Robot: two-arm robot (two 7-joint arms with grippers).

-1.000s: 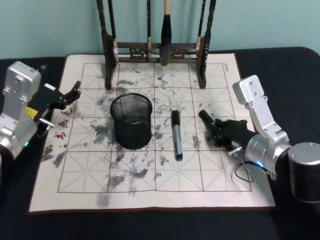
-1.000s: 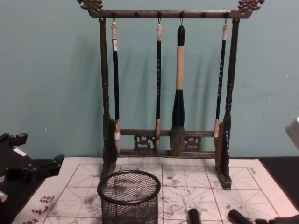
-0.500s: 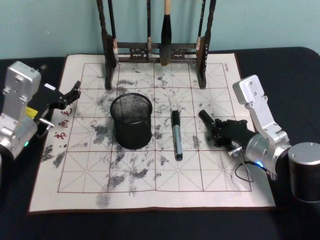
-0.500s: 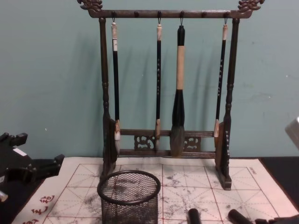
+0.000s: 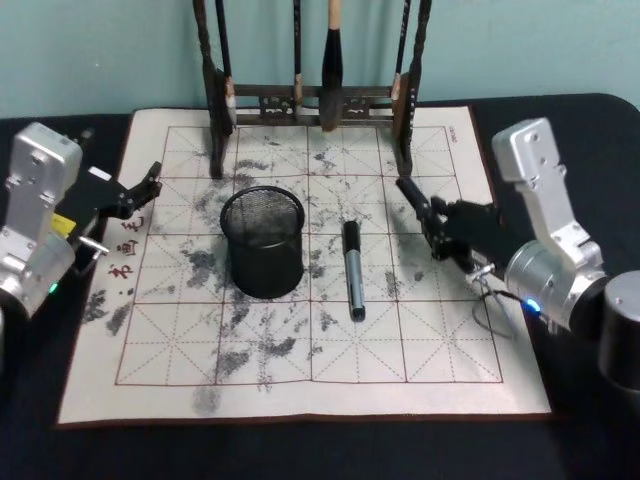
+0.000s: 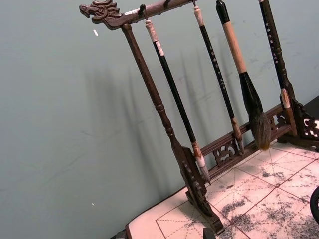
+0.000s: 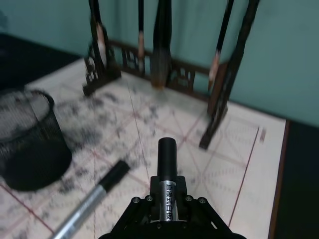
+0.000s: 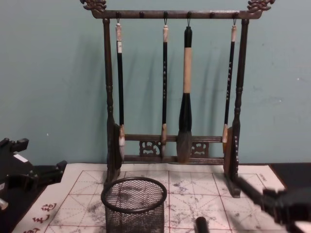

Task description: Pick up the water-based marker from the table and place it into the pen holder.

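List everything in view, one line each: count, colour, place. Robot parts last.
table: one, black, under everything.
calligraphy mat: one, white, red-gridded, ink-stained, on the table.
pen holder: one, black mesh, upright left of the mat's centre.
lying marker: one, black cap, grey barrel, flat on the mat right of the pen holder.
held marker: one, black and silver, in the right end effector.
brush rack: one, dark wood, at the mat's back edge.
brushes: four, dark handles, hanging from the brush rack.
wall: one, teal, behind.
left end effector: one, black, at the mat's left edge.
right end effector: one, black, over the mat's right side, shut on the held marker.
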